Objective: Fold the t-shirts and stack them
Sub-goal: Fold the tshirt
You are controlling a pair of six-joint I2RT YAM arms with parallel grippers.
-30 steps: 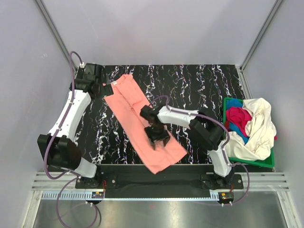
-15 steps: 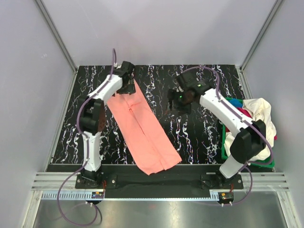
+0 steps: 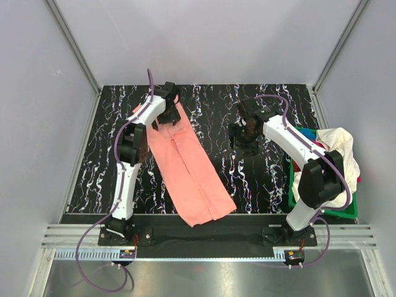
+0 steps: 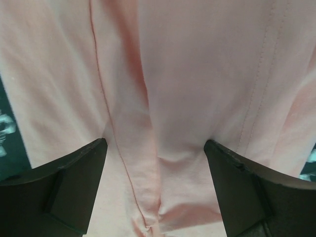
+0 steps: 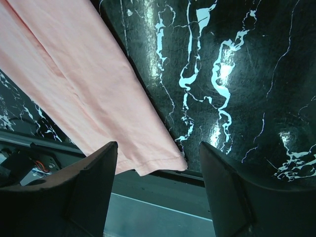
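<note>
At the worktop's (image 3: 260,179) far-left, left pincer (image 4: 155,148): jaws spread wide, gripping nothing, pressing on the far end of the salmon shirt (image 3: 189,167).
right pincer (image 5: 158,148): released, empty, above bare worktop to the right of the shirt, nearer the far edge.
salmon shirt: long narrow strip, sides folded in, lying diagonally from far-left to the middle of the near edge.
step, my guess: fold the strip end to end.
how I'd do it: left pincer down on one far corner, right pincer across to the other, pinch every layer, lift low, lay far hem onto near hem.
watch: flaps meet down the middle, so catching one layer likely opens them.
others: cream shirt (image 3: 337,167), magenta shirt (image 3: 309,151) and blue shirt (image 3: 312,173) in the green basket (image 3: 293,139) at the right edge.
</note>
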